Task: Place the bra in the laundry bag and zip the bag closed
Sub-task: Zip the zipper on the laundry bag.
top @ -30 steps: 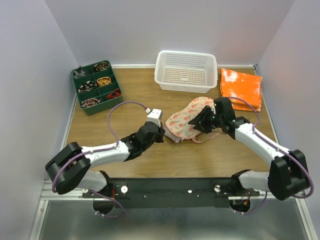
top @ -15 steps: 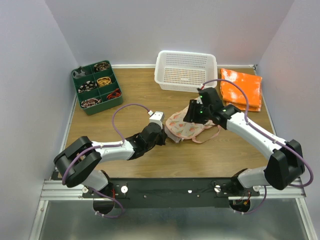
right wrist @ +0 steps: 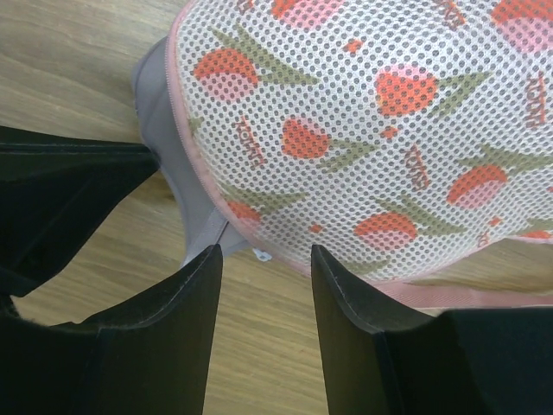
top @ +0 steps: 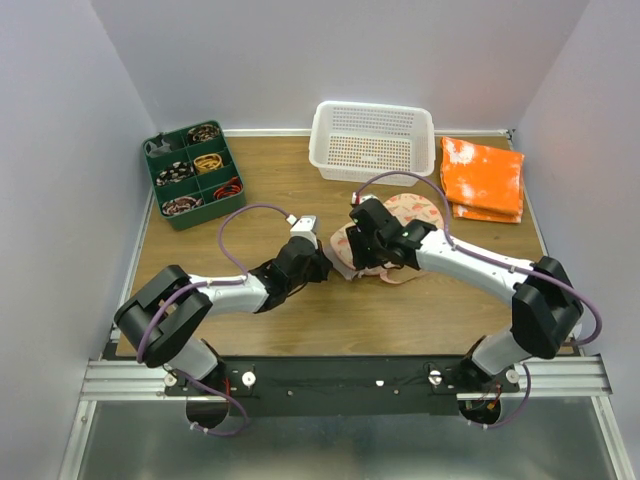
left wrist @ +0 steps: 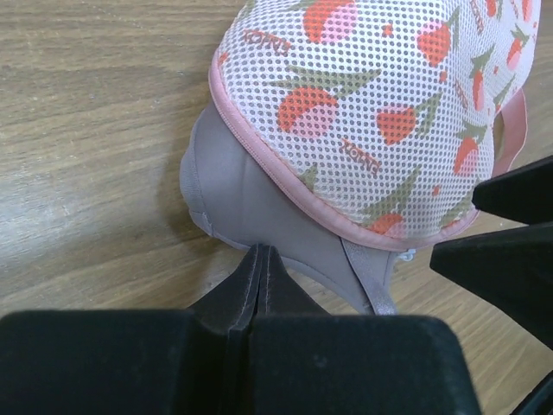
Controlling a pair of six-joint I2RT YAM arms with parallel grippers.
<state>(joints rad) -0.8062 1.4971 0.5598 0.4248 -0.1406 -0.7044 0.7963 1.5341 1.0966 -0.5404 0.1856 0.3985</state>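
One mesh laundry bag (left wrist: 363,112) overlaps smooth grey bra (left wrist: 233,186)

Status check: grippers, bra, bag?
Left gripper shut at edge of the bra, grip unclear. Right gripper open over the laundry bag rim. Grey cup sticks out; rim unzipped there.
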